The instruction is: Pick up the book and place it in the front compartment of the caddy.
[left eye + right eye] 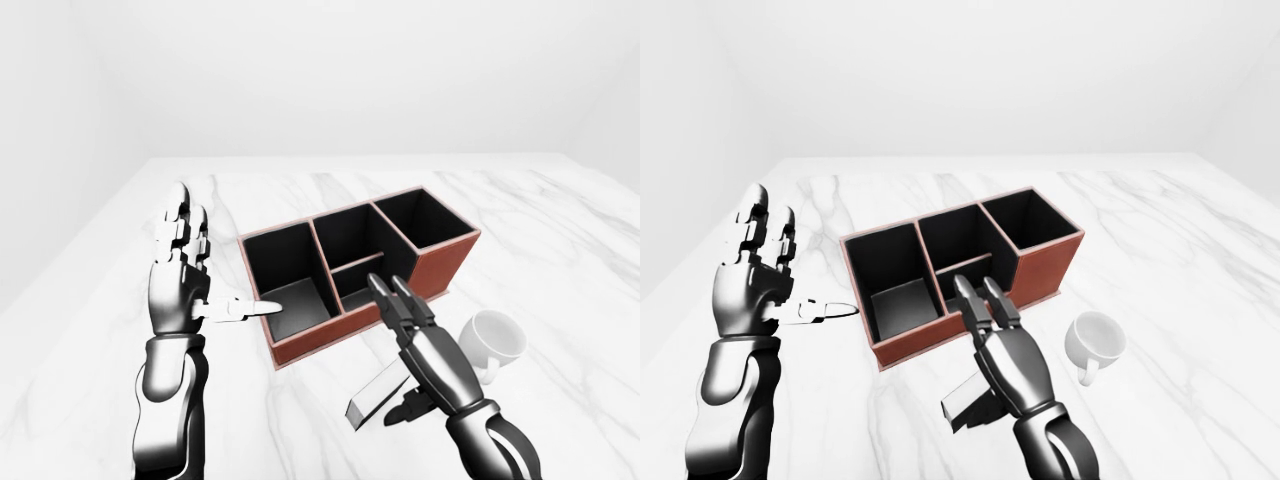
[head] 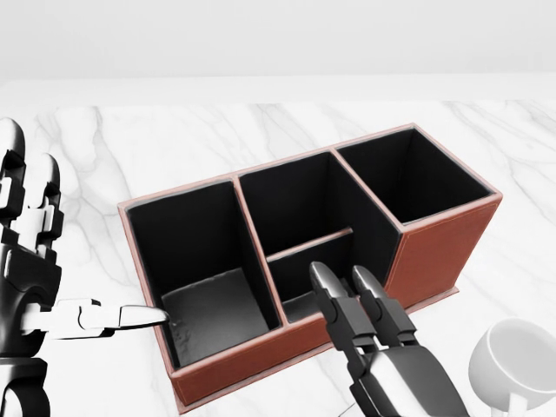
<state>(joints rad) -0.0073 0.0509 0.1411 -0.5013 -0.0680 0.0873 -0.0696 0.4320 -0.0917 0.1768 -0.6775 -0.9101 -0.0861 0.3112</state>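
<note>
The red-brown caddy [image 1: 443, 263] with black compartments stands mid-table. Its middle section is split, and the small lower compartment [image 2: 300, 263] lies just behind my right fingertips. The book [image 1: 373, 397], a thin grey-white slab, is tilted under my right hand [image 1: 396, 346], lower right in the left-eye view. The thumb is above it and the straight fingers [image 2: 327, 292] hover above and beyond it, reaching past the caddy's lower rim. My left hand [image 1: 205, 270] is open and upright to the left of the caddy, its thumb pointing at the caddy.
A white mug [image 1: 496, 338] sits on the marble table [image 1: 560, 230] right of my right hand, close to the caddy's right end. The table's far edge meets a plain white wall.
</note>
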